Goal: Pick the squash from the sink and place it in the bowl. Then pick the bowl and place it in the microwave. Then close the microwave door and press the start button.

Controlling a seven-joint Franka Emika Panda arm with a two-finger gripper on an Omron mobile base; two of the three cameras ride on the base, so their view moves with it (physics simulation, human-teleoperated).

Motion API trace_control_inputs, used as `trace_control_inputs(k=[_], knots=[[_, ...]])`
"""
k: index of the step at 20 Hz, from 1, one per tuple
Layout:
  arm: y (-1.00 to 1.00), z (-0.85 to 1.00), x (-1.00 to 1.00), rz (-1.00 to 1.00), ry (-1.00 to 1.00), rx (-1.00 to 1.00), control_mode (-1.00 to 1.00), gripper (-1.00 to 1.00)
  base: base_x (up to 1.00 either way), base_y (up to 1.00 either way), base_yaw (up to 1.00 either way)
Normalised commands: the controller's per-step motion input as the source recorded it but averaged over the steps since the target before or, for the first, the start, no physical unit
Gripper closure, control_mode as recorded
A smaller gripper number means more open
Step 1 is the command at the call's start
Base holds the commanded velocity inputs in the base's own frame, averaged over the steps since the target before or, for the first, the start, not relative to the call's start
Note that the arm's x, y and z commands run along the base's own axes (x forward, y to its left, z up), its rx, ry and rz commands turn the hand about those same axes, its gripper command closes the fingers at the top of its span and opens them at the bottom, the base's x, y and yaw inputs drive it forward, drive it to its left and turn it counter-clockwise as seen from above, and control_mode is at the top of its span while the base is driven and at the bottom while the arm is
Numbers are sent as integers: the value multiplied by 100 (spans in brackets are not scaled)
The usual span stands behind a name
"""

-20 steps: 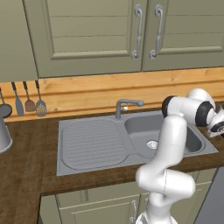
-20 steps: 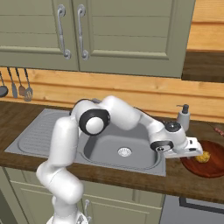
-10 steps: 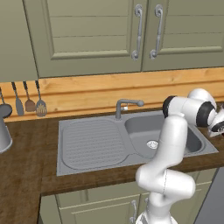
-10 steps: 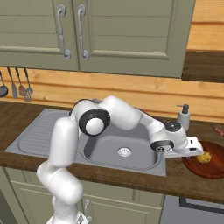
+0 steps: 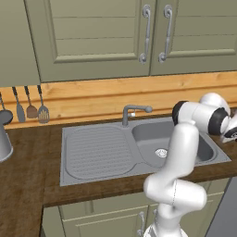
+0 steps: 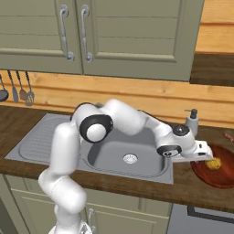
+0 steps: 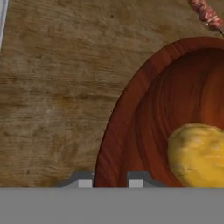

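Squash [image 7: 199, 153] is lying inside the bowl [image 7: 131, 113], which is sitting on the counter [image 7: 52, 87] to the right of the sink [image 6: 105, 157]. The gripper [image 7: 110, 179] is straddling the bowl's rim with one tip on each side, apparently clamping on it.

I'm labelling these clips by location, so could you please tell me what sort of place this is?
A rendered home kitchen, it seems: a grey steel sink with a curved grey faucet set in a dark wooden counter, panelled green cabinet doors above, and cooking utensils hanging on the wooden backsplash.
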Motion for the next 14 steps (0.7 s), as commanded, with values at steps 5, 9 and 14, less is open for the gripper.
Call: trace_control_inputs(k=[5,9,14], knots=[[16,49,-2,3,-1,0,-100,100,0,0,0],[18,36,0,12,6,-1,-100,100,0,0,0],[32,35,-5,15,21,-15,-100,100,0,0,0]])
